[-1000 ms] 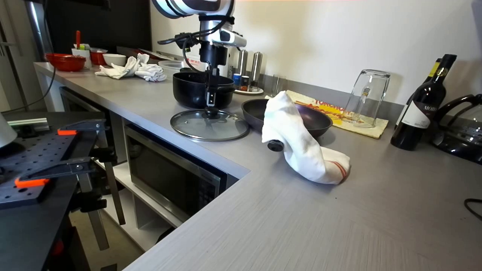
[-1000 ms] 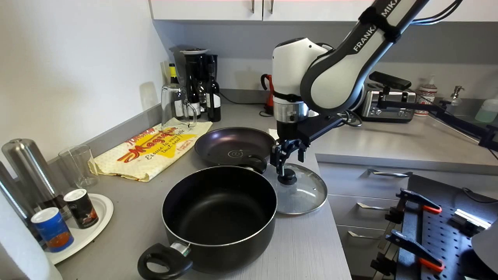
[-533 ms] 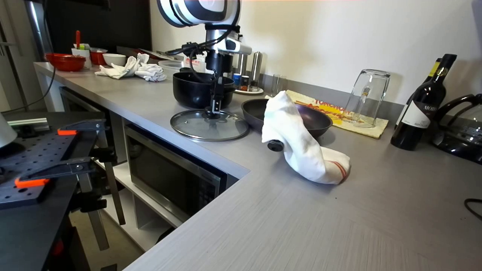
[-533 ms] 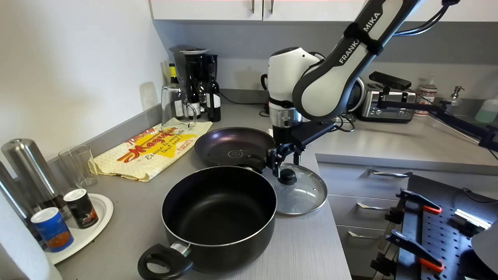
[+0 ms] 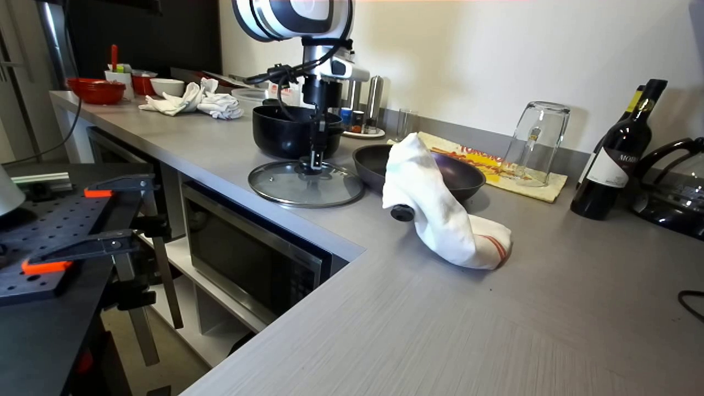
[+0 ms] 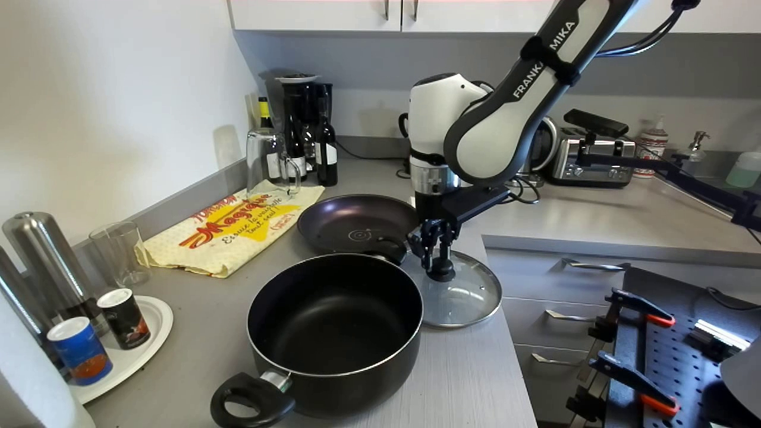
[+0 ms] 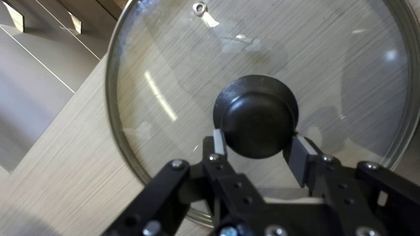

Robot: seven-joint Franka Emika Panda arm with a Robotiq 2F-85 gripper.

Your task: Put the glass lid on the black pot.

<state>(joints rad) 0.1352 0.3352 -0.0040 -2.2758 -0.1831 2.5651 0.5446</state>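
The glass lid [image 6: 467,300] lies flat on the counter near its edge, beside the black pot [image 6: 357,392]. Its dark knob [image 7: 259,114] fills the space between the pads of my gripper [image 7: 259,142] in the wrist view, one pad against each side, so the gripper is shut on the lid by its knob. In an exterior view the gripper [image 6: 437,263] points straight down onto the knob. The pot stands uncovered with an empty inside, one handle toward the lid. Another exterior view shows the pot [image 5: 275,135] behind the lid [image 5: 286,190].
A dark frying pan [image 6: 327,235] stands close to lid and pot, a white cloth [image 5: 440,214] draped over its handle. A printed towel [image 6: 238,229] with an upturned glass jug lies by the wall. Small shakers stand on a white plate [image 6: 157,324]. The counter edge drops off beside the lid.
My gripper has come down and shifted slightly over the lid's knob. Its open fingers have closed on the knob, and the lid has moved very slightly.
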